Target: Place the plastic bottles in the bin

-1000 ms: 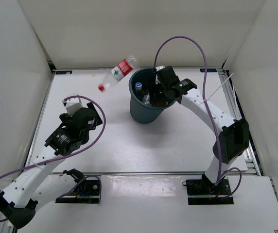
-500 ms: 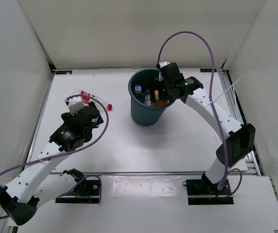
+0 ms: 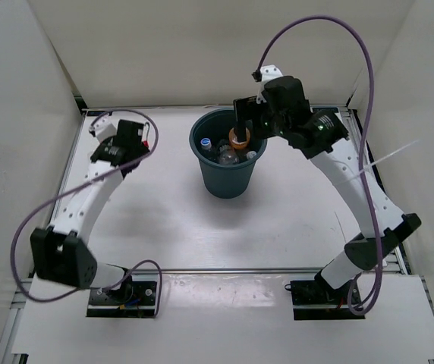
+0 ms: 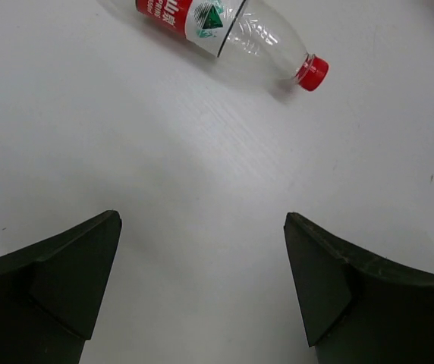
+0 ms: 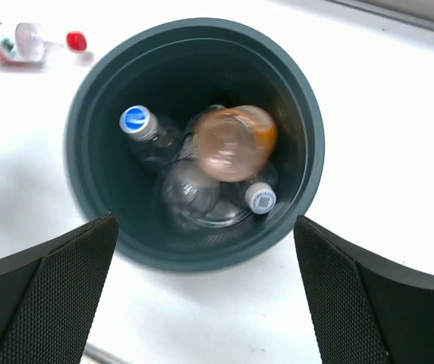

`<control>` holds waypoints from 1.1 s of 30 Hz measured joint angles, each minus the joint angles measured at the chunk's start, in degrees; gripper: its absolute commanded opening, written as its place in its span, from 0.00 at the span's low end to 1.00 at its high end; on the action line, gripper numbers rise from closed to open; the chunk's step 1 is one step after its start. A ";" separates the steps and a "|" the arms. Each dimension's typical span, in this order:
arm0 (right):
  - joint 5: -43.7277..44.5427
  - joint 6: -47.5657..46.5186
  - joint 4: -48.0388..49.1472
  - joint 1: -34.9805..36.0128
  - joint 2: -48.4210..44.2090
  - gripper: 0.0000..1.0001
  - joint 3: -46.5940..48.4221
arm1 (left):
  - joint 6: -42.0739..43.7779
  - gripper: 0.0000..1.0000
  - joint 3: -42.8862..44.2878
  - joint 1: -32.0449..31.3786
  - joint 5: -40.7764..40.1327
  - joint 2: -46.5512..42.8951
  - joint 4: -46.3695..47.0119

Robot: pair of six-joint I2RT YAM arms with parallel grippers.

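The dark teal bin [image 5: 89, 189] stands on the white table and holds several plastic bottles: a blue-capped clear one [image 5: 143, 129], a squat orange one [image 5: 236, 141], blurred, and clear ones [image 5: 190, 189]. My right gripper [image 5: 205, 227] hangs open above the bin's near rim with nothing between its fingers. A clear bottle with a red cap and a red-white label [image 4: 224, 26] lies on its side on the table left of the bin. Short of that bottle my left gripper [image 4: 202, 227] is open and empty, over bare table.
White walls close in the table on the left, back and right. In the top view the bin [image 3: 224, 180] sits at the middle back, with the left arm [image 3: 88, 201] reaching to the far left corner and the right arm [image 3: 353, 182] arching over from the right.
The right gripper has opened and risen out of the bin. The red-capped bottle went from mid-air by the bin's rim to the table on the left. The left arm moved toward the far side of the table.
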 measured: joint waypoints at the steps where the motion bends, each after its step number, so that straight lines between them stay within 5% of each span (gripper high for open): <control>1: -0.02 0.00 -0.35 0.48 -1.14 1.00 0.00 | -1.03 1.00 2.49 1.62 0.81 3.26 0.33; 12: -4.31 1.25 -3.50 2.01 -8.63 1.00 -0.85 | -18.27 1.00 36.00 16.96 9.64 37.13 -4.66; 25: -7.28 2.16 -5.11 -1.53 -12.07 1.00 -10.54 | -27.65 1.00 63.45 29.09 24.79 70.60 9.49; 33: -8.94 2.40 -6.64 -9.53 -12.17 1.00 -11.78 | -31.91 1.00 63.21 29.73 30.88 74.01 18.43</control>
